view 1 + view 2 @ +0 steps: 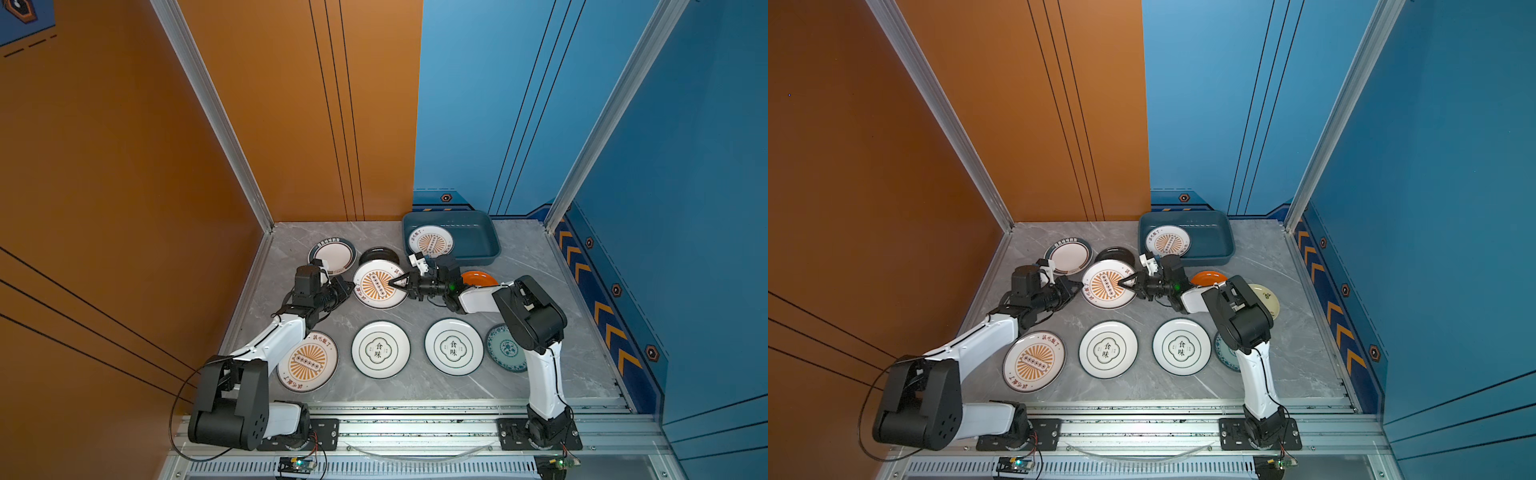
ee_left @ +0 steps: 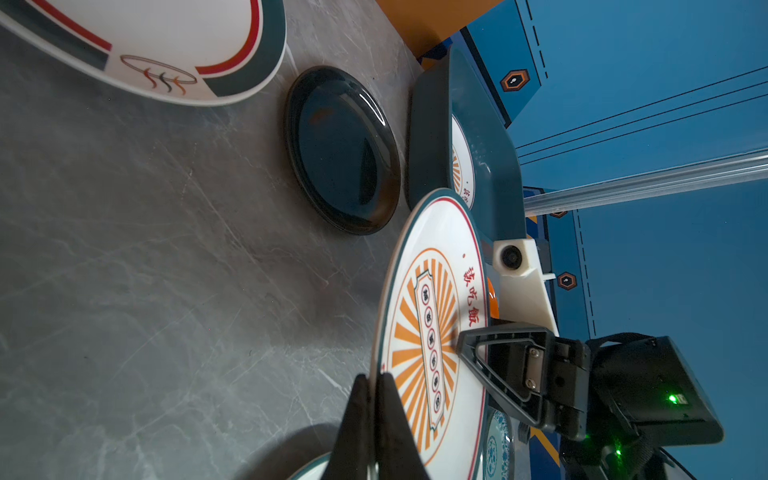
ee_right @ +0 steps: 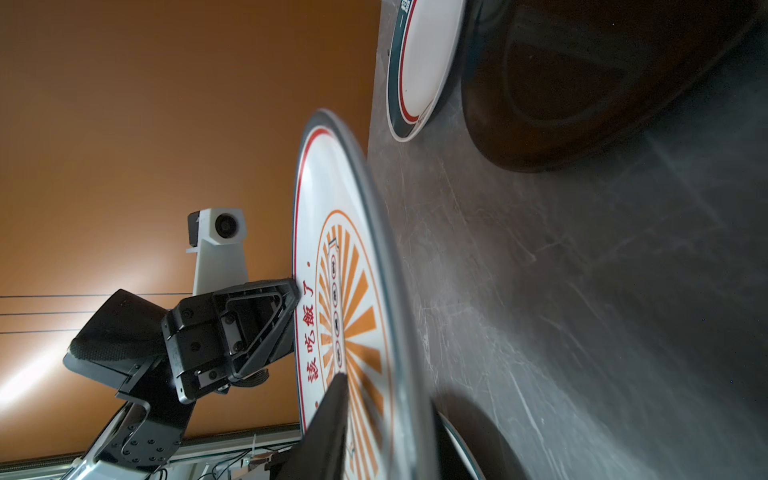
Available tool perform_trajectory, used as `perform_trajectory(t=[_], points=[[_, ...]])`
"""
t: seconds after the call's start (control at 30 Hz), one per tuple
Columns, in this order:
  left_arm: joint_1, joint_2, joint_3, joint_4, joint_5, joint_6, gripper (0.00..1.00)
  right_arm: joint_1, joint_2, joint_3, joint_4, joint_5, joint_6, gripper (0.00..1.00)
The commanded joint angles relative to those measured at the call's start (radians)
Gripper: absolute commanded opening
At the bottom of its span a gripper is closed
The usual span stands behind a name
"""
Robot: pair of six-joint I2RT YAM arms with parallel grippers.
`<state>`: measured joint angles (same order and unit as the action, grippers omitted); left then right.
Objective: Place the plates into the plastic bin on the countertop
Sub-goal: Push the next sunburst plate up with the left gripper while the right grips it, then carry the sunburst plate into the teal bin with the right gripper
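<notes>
Two grippers are working one sunburst plate at the middle of both top views; it is riding tilted above the countertop. The left gripper is pinching its left rim, clenched tight. The right gripper is laying its upper finger on the plate's face, lower finger hidden, so whether it is grasping I cannot tell. The plastic bin is sitting upper right of them, carrying a matching plate.
</notes>
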<state>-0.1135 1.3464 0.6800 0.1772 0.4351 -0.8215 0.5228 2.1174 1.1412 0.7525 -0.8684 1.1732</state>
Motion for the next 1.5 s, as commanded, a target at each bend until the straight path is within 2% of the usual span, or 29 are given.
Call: perform_trajectory(t=[0.0, 0.2, 0.3, 0.43, 0.5, 0.7, 0.83, 1.1, 1.47], points=[[-0.013, 0.012, 0.040, 0.047, -0.005, 0.002, 0.00, 0.006, -0.001, 0.003, 0.072, -0.034, 0.021, 0.19], [-0.024, 0.025, 0.055, 0.048, -0.003, 0.013, 0.02, 0.003, 0.002, 0.002, 0.074, -0.038, 0.022, 0.06], [-0.027, 0.028, 0.057, 0.045, 0.000, 0.020, 0.10, -0.008, -0.010, 0.000, 0.068, -0.040, 0.020, 0.01], [-0.032, 0.024, 0.058, 0.023, -0.001, 0.042, 0.25, -0.052, -0.053, 0.009, -0.003, -0.040, -0.017, 0.00], [-0.035, 0.015, 0.058, 0.015, 0.001, 0.059, 0.33, -0.082, -0.099, 0.032, -0.105, -0.040, -0.075, 0.00], [-0.046, -0.022, 0.059, -0.039, -0.031, 0.115, 0.63, -0.162, -0.193, 0.189, -0.604, 0.024, -0.377, 0.00], [-0.060, -0.062, 0.057, -0.078, -0.076, 0.156, 0.98, -0.228, -0.200, 0.283, -0.730, 0.061, -0.426, 0.00], [-0.069, -0.059, 0.081, -0.125, -0.079, 0.218, 0.98, -0.361, -0.121, 0.493, -0.871, 0.152, -0.442, 0.00], [-0.109, -0.072, 0.104, -0.183, -0.126, 0.296, 0.98, -0.435, 0.157, 0.878, -1.051, 0.242, -0.423, 0.00]])
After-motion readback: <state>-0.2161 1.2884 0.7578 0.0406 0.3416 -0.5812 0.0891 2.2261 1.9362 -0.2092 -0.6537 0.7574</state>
